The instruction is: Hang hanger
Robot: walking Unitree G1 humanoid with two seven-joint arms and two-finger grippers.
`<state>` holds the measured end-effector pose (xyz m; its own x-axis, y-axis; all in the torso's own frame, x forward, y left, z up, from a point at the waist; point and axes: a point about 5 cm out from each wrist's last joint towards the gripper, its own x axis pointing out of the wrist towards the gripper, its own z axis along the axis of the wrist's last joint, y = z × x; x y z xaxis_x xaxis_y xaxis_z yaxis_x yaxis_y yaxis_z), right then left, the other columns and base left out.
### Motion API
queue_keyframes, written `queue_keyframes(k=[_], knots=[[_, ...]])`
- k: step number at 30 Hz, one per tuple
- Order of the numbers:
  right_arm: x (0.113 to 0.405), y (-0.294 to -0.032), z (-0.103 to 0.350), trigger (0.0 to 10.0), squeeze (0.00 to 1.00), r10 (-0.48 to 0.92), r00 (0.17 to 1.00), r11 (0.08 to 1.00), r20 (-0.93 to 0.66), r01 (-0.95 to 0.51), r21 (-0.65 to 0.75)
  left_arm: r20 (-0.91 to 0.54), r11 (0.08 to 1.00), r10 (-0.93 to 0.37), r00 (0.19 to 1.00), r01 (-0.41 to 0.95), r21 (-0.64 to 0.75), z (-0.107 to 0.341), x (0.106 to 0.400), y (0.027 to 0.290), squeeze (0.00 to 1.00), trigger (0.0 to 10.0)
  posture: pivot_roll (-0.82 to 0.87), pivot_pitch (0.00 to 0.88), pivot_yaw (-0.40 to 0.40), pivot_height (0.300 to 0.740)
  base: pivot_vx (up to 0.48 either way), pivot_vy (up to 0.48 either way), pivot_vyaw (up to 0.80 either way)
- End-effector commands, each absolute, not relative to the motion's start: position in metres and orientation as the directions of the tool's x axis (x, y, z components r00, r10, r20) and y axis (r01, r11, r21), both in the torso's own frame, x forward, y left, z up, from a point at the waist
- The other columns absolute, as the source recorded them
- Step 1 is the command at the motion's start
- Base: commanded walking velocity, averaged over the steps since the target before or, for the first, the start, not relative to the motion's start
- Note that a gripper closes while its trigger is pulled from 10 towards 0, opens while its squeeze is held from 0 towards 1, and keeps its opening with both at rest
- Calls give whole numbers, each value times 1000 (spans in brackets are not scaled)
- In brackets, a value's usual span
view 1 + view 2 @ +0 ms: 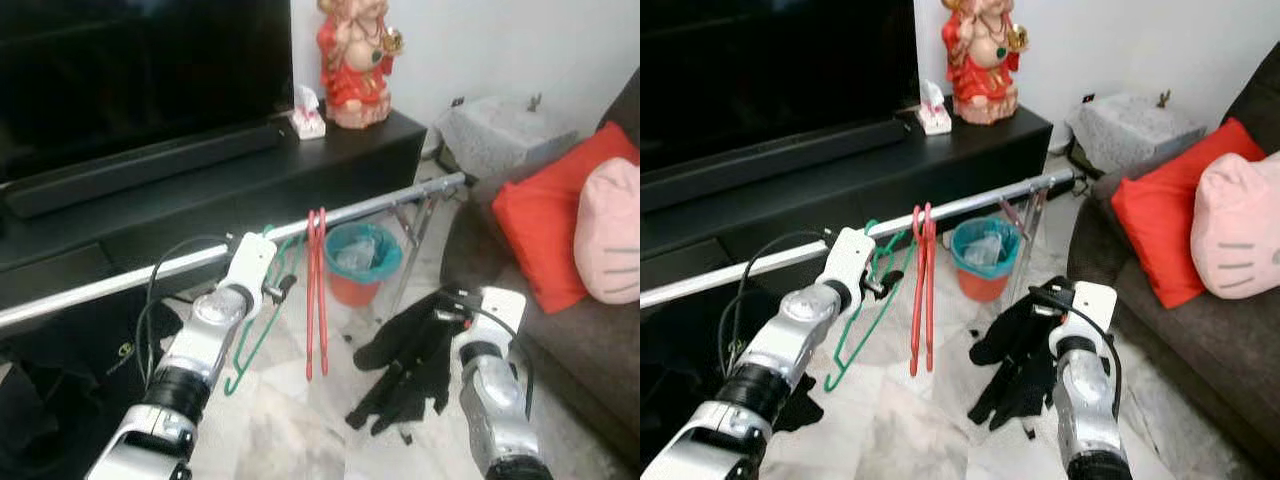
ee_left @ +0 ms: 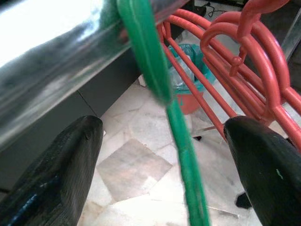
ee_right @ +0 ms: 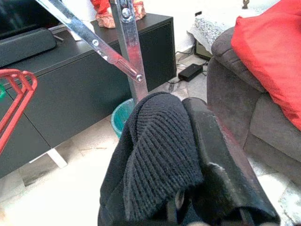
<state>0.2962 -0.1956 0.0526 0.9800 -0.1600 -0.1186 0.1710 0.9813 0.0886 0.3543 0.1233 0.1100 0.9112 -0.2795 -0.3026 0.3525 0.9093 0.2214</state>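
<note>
Metal rail (image 1: 120, 280): runs diagonally before black TV cabinet (image 1: 300, 170), far end on folding stand near teal bin (image 1: 362, 262); bare rail on either side of hangers.
Green hanger (image 1: 262, 310): thin plastic, hook over rail, body dangling above marble floor (image 1: 290, 420).
Red hangers (image 1: 316, 290): pair, just beside green one.
Left gripper (image 2: 164, 165): at rail, fingers spread either side of green hanger, not touching.
Right gripper (image 3: 188, 188): low near sofa (image 1: 580, 330), clamped on black knit garment (image 1: 410, 355).
</note>
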Motion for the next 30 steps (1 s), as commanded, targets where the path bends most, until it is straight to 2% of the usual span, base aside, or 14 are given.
queue_keyframes(k=[1,2,7,30], knots=[[300,-195,58,10000,0,-152,983,983,-104,162,89,-308,903,-272,912,353,247,109,356,124,0,5529,-1,0,-8,740,0,0,0],[300,-196,58,10000,0,-152,983,983,-105,162,90,-304,900,-267,914,350,261,109,358,126,0,0,2,0,-9,740,0,0,0],[301,-193,57,10000,0,-139,984,985,-112,150,90,-303,877,-270,914,363,314,105,358,128,0,0,7,0,-15,740,0,0,0],[302,-190,58,10000,0,-117,986,987,-115,128,94,-297,854,-309,904,401,332,101,357,126,0,0,7,0,-16,740,0,0,0]])
